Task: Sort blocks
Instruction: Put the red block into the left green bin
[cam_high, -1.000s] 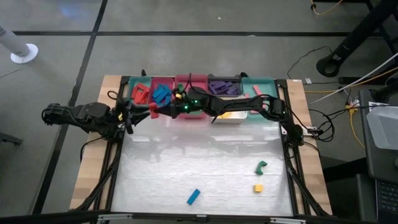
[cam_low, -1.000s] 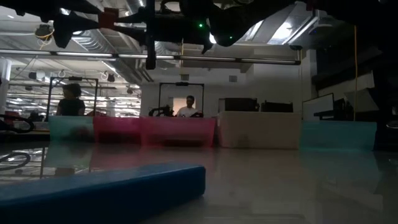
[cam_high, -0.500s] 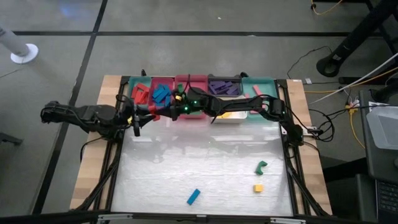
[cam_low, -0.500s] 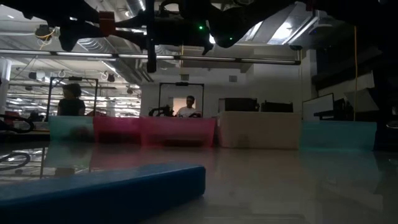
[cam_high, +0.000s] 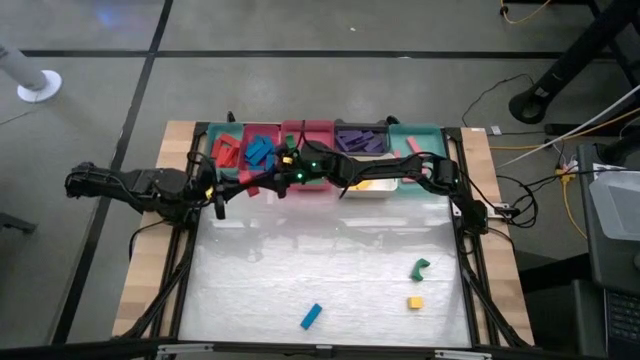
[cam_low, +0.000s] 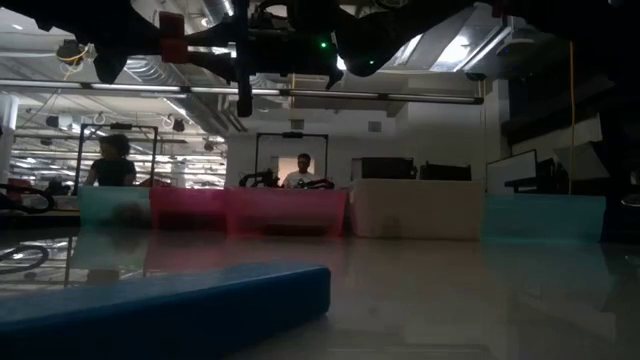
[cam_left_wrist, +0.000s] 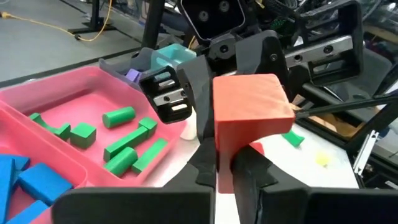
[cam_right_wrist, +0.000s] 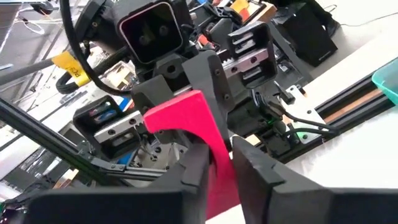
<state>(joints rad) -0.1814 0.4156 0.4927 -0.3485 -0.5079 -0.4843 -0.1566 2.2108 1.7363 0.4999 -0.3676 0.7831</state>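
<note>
Here, one red block (cam_left_wrist: 249, 115) clamped between left gripper (cam_left_wrist: 227, 168) and right gripper (cam_right_wrist: 217, 163) fingers.

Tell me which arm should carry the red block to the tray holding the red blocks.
Left. The left pincer and right pincer both grip the red block, but the left is nearer the teal tray of red blocks; the right arm is stretched across.

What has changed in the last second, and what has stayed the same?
The red block stayed about where it was as the left gripper advanced. Both grippers now hold it between them: the right gripper has it too. The blue block, green block and yellow block stayed put.
</note>
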